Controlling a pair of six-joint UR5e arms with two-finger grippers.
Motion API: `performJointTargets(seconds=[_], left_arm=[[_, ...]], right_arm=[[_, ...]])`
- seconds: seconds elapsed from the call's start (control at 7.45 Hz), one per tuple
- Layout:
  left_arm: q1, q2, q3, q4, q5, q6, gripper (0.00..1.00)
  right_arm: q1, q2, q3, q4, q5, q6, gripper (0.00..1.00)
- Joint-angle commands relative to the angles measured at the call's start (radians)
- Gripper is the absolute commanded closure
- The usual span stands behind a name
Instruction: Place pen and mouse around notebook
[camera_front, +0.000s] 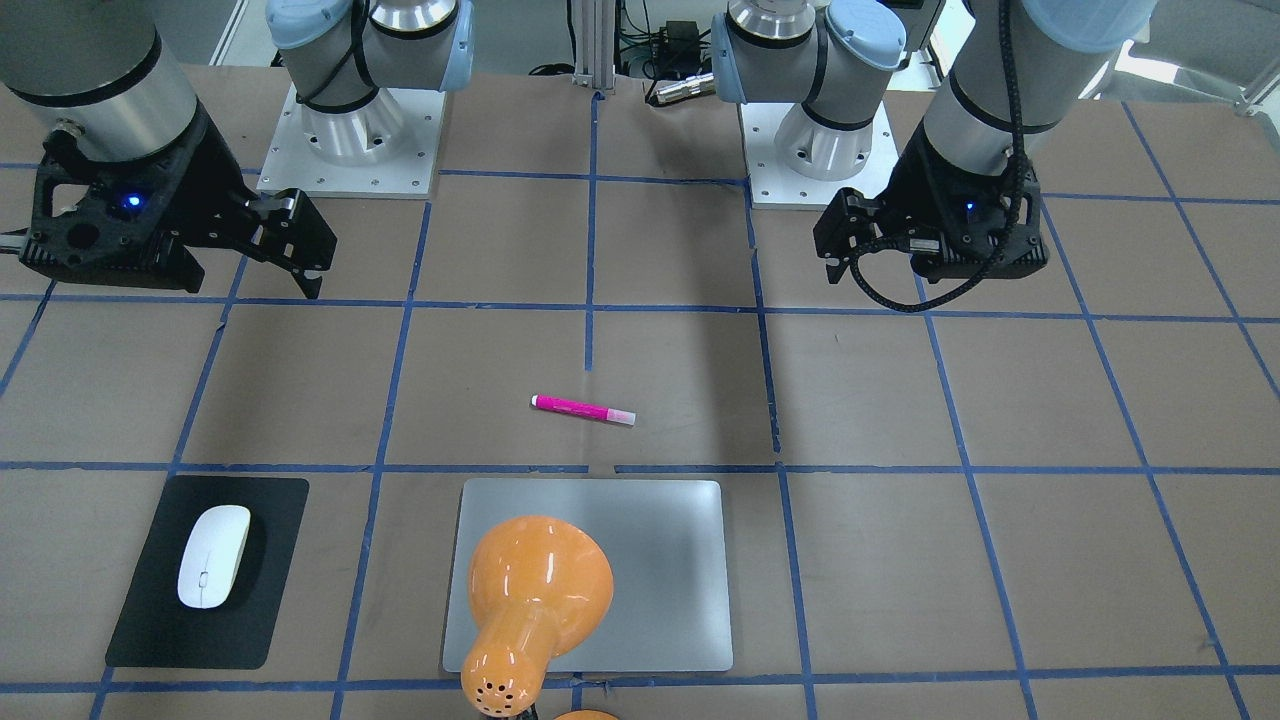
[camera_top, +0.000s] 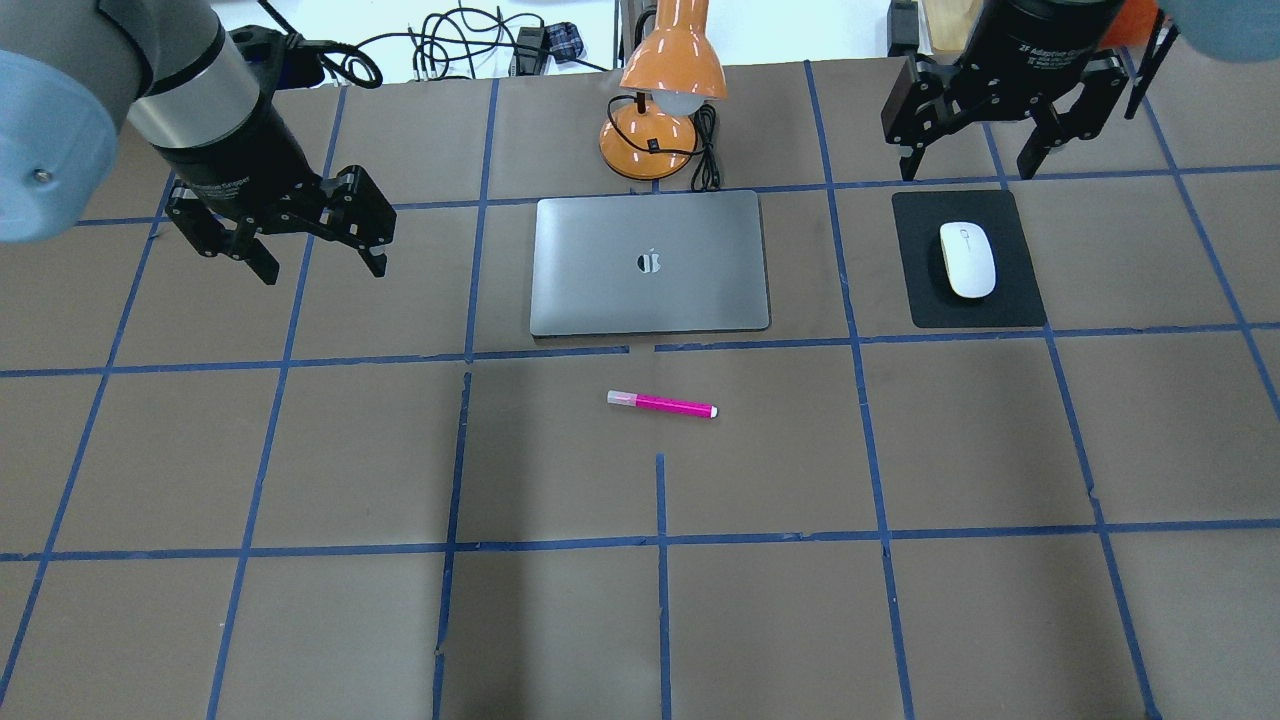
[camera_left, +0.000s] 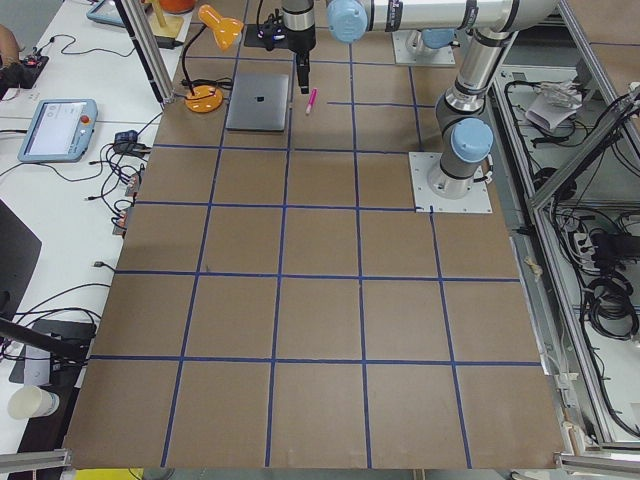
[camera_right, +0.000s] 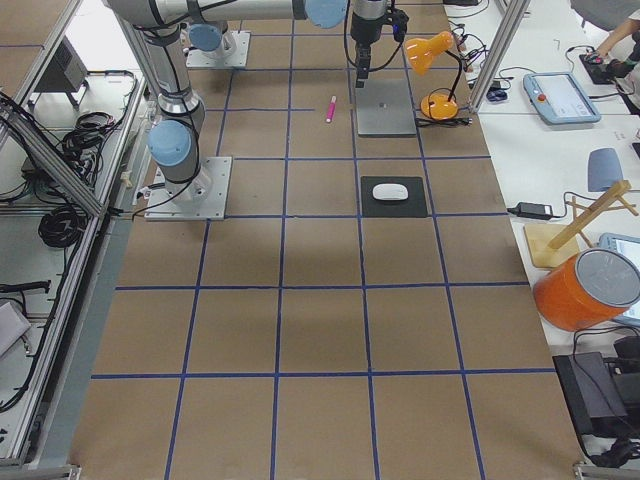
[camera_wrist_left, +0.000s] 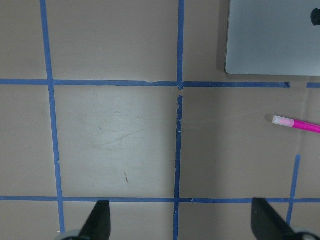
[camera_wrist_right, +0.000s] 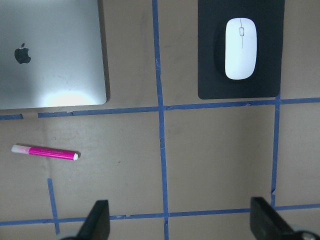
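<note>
The pink pen (camera_top: 661, 404) lies flat on the brown table, just in front of the silver notebook (camera_top: 600, 270). The white mouse (camera_top: 967, 260) rests on a black mat (camera_top: 920, 290) to the notebook's right. My left gripper (camera_top: 323, 270) hovers open and empty left of the notebook. My right gripper (camera_top: 970, 155) hangs open and empty beyond the mouse mat. The left wrist view has the pen (camera_wrist_left: 296, 123) at its right edge and a notebook corner (camera_wrist_left: 272, 37). In the right wrist view the mouse (camera_wrist_right: 240, 48), the pen (camera_wrist_right: 45, 152) and the notebook (camera_wrist_right: 50, 55) all show.
An orange desk lamp (camera_top: 665, 80) stands just behind the notebook, its cable beside the base. In the front-facing view the lamp's shade (camera_front: 535, 590) covers part of the notebook (camera_front: 660, 560). Blue tape lines grid the table.
</note>
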Motion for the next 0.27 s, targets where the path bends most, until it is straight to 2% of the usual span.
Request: performJointTargets(seconds=[0.0, 0.13], left_arm=[[0.003, 0.002, 0.001, -0.003, 0.001, 0.001, 0.0], [0.003, 0.002, 0.001, -0.002, 0.001, 0.001, 0.0]], right_arm=[[-0.001, 0.002, 0.0, 0.0, 0.0, -0.001, 0.0], [-0.003, 0.0, -0.001, -0.002, -0.009, -0.003, 0.0]])
